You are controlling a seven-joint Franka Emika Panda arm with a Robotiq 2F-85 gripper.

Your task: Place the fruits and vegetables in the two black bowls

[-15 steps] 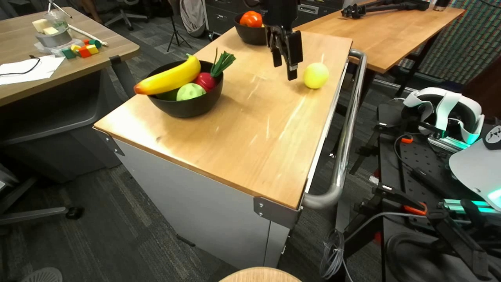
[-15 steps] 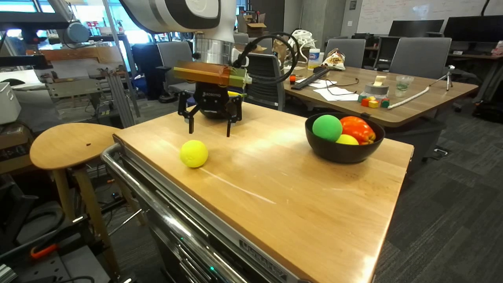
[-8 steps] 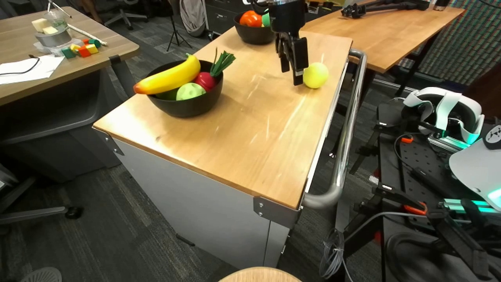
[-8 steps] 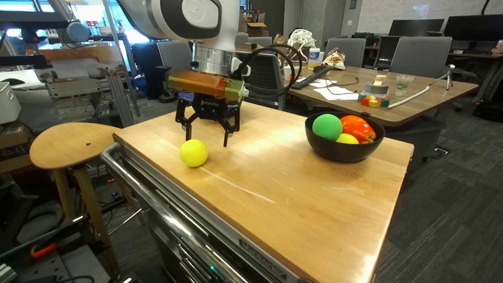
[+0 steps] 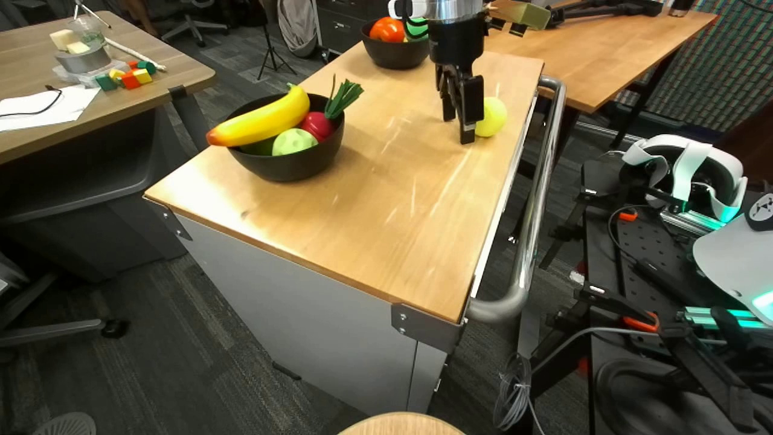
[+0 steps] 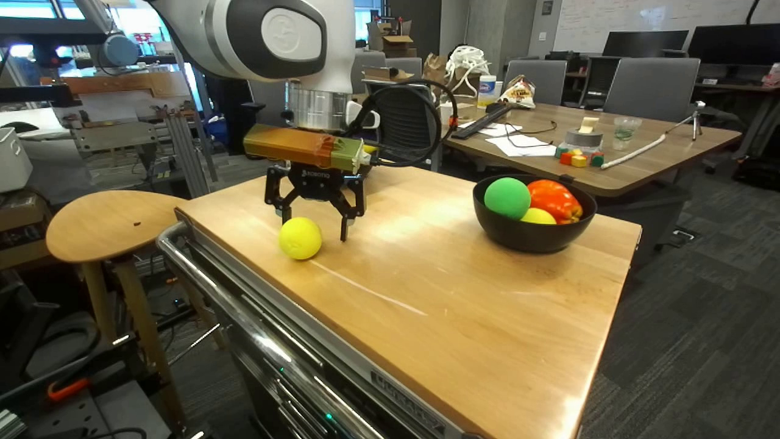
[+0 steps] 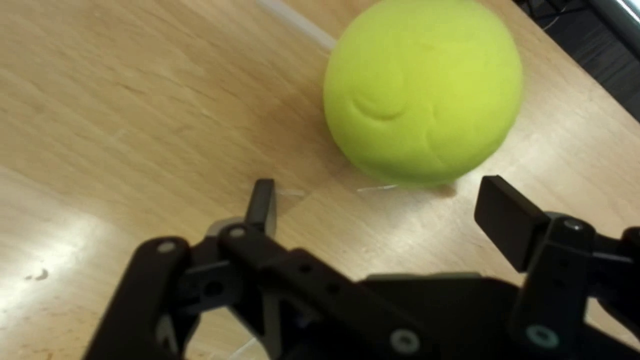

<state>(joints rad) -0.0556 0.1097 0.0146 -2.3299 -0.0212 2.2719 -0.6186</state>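
Black metal end effector: ROBOTIQ, small white capitals across its front, legible in an exterior view.
White-and-black robot arm: raised emblem on its rounded pale side cap.
Dark oblong nameplate below the edge of the light wood surface: pale block capitals, too slanted and blurred to read surely.
White cylindrical canister: blue-and-yellow label, wording too small.
Glossy white printed bag: red and yellow print, illegible.
Clear plastic cup: green mark, indistinct.
White wall board: faint reddish handwriting, illegible.
Round black disc on curved white casing: white emblem, cut by the frame edge.
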